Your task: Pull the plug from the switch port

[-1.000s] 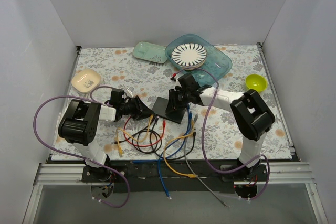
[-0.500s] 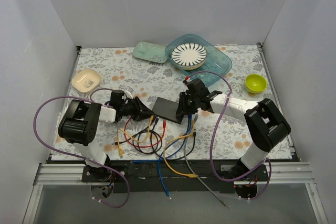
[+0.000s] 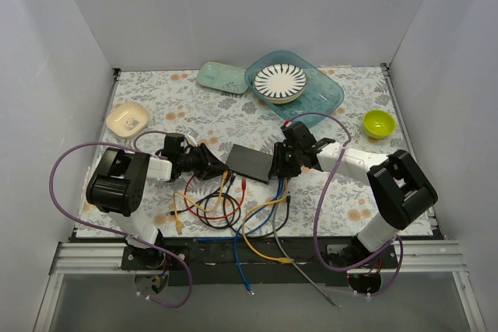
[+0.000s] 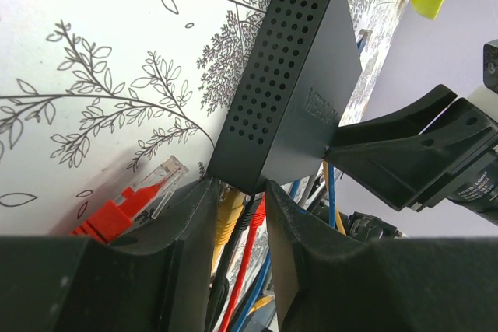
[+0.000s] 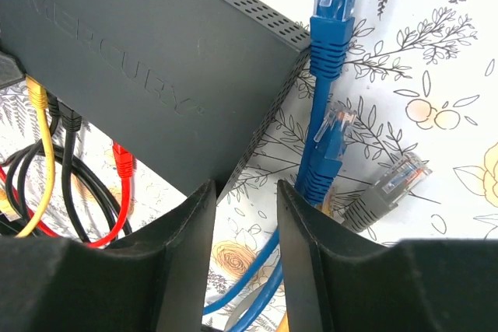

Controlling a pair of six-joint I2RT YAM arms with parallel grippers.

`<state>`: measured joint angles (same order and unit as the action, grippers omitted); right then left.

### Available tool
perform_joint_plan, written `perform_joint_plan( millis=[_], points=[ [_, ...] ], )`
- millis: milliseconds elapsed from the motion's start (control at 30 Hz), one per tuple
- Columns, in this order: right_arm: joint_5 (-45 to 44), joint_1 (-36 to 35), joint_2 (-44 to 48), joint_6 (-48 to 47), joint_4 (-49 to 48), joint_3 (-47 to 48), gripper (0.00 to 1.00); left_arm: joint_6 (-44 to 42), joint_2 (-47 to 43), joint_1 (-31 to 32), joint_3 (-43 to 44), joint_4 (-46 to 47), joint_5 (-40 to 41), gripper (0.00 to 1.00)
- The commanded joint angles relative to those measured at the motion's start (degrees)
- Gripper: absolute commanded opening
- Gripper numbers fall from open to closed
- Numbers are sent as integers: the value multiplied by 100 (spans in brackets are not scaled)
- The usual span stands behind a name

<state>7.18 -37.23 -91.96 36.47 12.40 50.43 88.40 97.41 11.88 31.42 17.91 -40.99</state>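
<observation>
While four leads sit in their sockets, the pull is judged unfinished.

Item: switch point(image 3: 250, 162), flat near the middle of the counter point(image 3: 156, 106).

Left claw point(image 3: 222, 167): at the switch's 9 o'clock, slightly parted about one corner, no firm grip evident.

Right claw point(image 3: 275, 169): at the switch's 3 o'clock, slightly parted at the opposite corner, holding nothing visible.

Seated, 6 o'clock edge: yellow plug point(image 5: 34, 87), two black plugs point(image 5: 70, 120), red plug point(image 5: 122, 162).

Loose: blue plug point(image 5: 330, 13), second blue plug point(image 5: 320, 157), grey plug point(image 5: 389, 184), loose red plug point(image 4: 140, 200).

Remaining: grip a seated plug and draw it out.
</observation>
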Motion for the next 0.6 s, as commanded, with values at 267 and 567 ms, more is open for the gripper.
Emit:
perform_joint_plan(
  millis=[267,567],
  points=[
    [433,216,-506,326,-686,-167,42,-200,-37,86,-127,-807,346,29],
    [662,673,-1165,264,-775,520,40,-16,6,95,-162,-447,39,30]
  ],
)
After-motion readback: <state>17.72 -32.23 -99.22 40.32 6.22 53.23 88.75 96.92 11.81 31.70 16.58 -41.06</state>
